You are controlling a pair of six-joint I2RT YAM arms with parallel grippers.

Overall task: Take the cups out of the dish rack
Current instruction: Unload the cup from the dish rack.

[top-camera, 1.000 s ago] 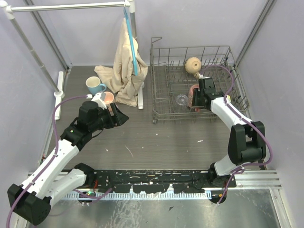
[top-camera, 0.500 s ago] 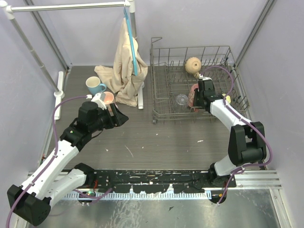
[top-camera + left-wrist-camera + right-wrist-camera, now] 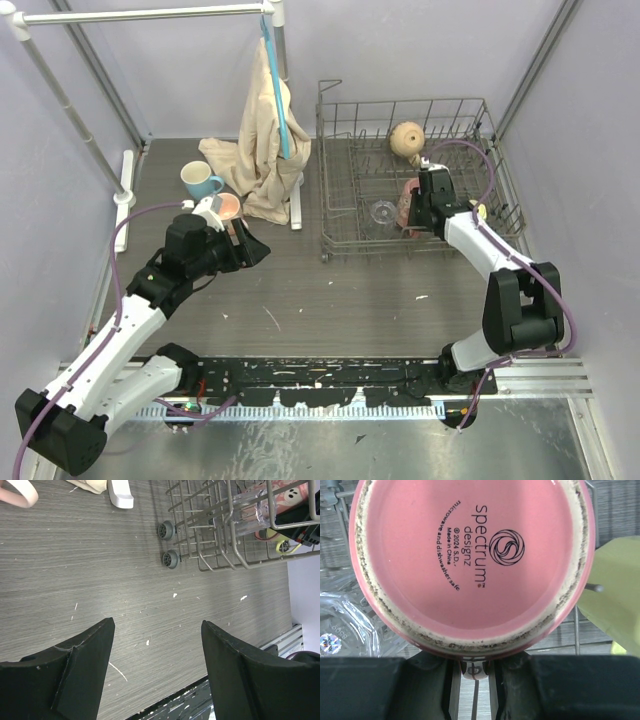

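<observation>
While my right pincer (image 3: 412, 212) sits against the pink mug (image 3: 470, 565) in the dish rack (image 3: 380, 243) at the table's (image 3: 330, 290) far right corner, its jaws nearly together round something small below the base, I cannot tell if they grip. I judge the grasp is in hand; next, a clean lift over the rack's side. The base reads "spectrum designz", "microwave and dishwasher safe", "Made in China". My left pincer (image 3: 157, 645) gapes empty.
</observation>
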